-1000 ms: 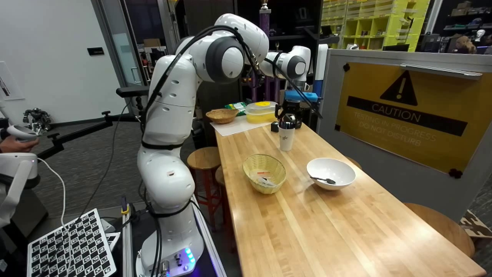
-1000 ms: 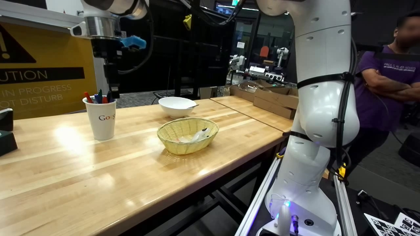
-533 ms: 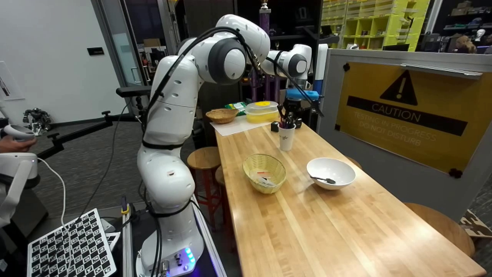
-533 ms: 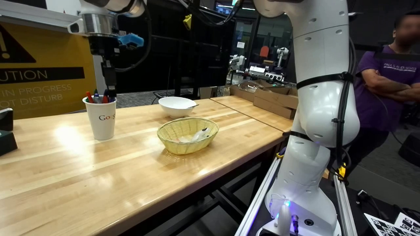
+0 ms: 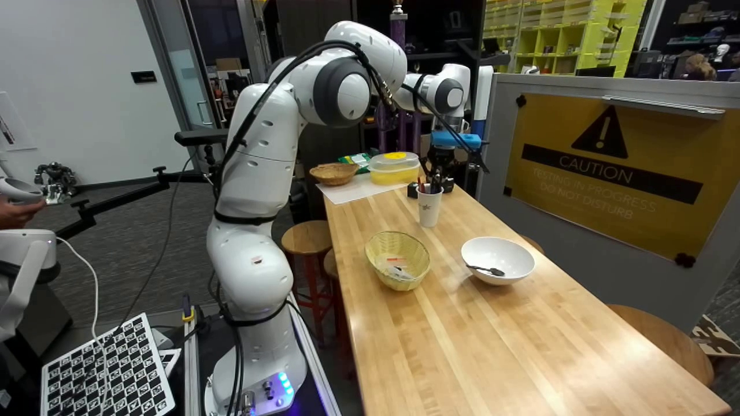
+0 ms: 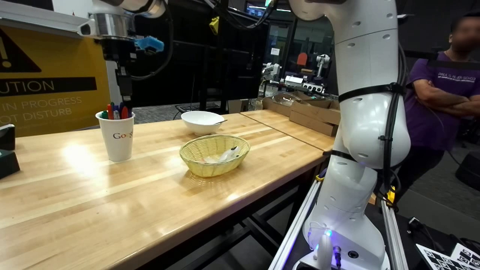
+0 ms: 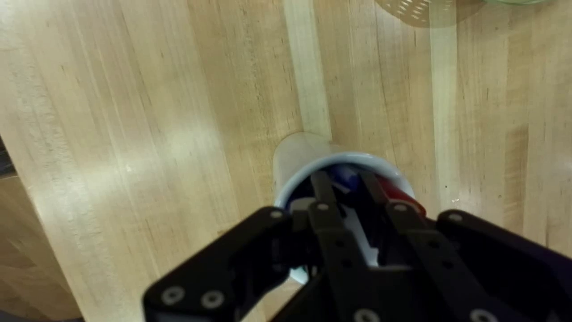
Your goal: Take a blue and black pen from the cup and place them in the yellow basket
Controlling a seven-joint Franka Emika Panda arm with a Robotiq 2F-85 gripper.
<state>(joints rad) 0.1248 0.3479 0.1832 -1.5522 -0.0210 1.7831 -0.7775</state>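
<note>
In an exterior view, the near edge of the table (image 6: 93,210) slants up toward the right; well back from it, at left, stands the white cup (image 6: 118,142), with a stretch of table between it and the yellow basket (image 6: 202,169) mid-frame. The pens (image 6: 116,113) point up from the cup, long axes near upright. In the wrist view the gripper (image 7: 346,182) is over its mouth, jaws close together, a blue pen (image 7: 345,175) showing between; whether they grasp it I cannot tell. A red pen (image 6: 110,111), leaning left half a second ago, now stands straighter.

Gripper (image 6: 126,100) at mouth of cup (image 6: 117,142) (contact unclear)
</note>
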